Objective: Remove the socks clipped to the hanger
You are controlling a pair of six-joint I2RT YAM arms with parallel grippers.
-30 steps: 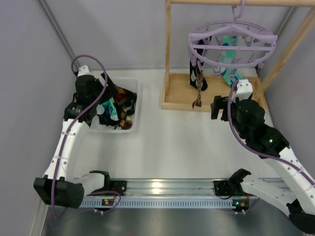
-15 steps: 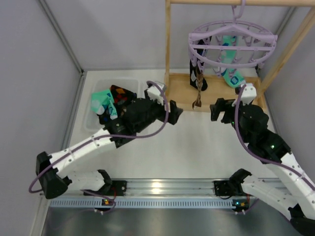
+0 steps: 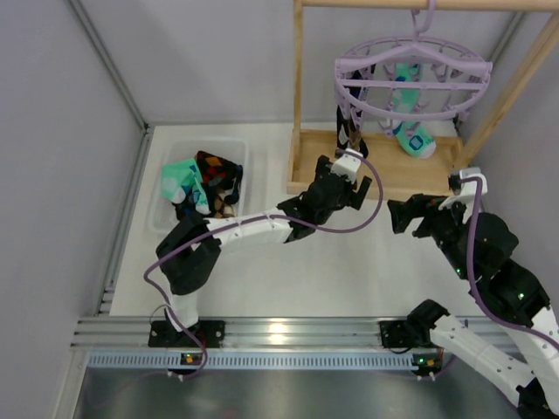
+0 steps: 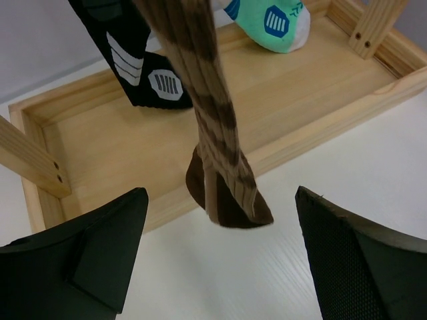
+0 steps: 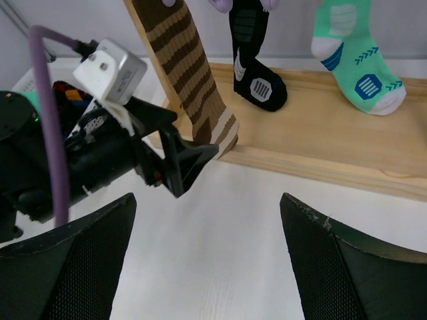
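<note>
Roughly, the job looks part done. At the far left, a clear bin (image 3: 171,223) holds a heap of loose socks (image 3: 199,182), mint-green and argyle among them, none attached to anything. Whether they came off the hanger cannot be read from these views.

Further right, the left arm reaches from its base across the table (image 3: 288,271) toward the wooden rack (image 3: 298,96). The left gripper (image 3: 351,190) is well above the table, at the front edge of the rack's base tray. Its fingers (image 4: 100,253) are spread wide with nothing between them. In the wrist view they bracket the toe of the brown striped sock (image 4: 215,133) without touching it. That sock hangs straight down, its toe above the front edge of the tray.

Above it, the pale-purple hanger (image 3: 479,64) hangs by its hook from the rack's top bar, and three socks are clipped to it. Behind the brown one hangs a black sock (image 5: 257,75) with white stripes. To the right of that is a mint-green sock (image 5: 355,61) with a white toe. So three removals appear to be left, and the brown sock is probably the next one.

At the right, the right gripper (image 3: 400,216) hovers over the table, near the tray's front edge and apart from every sock. Its claw also gapes wide and empty. It points toward the left gripper, which shows in the right wrist view.
</note>
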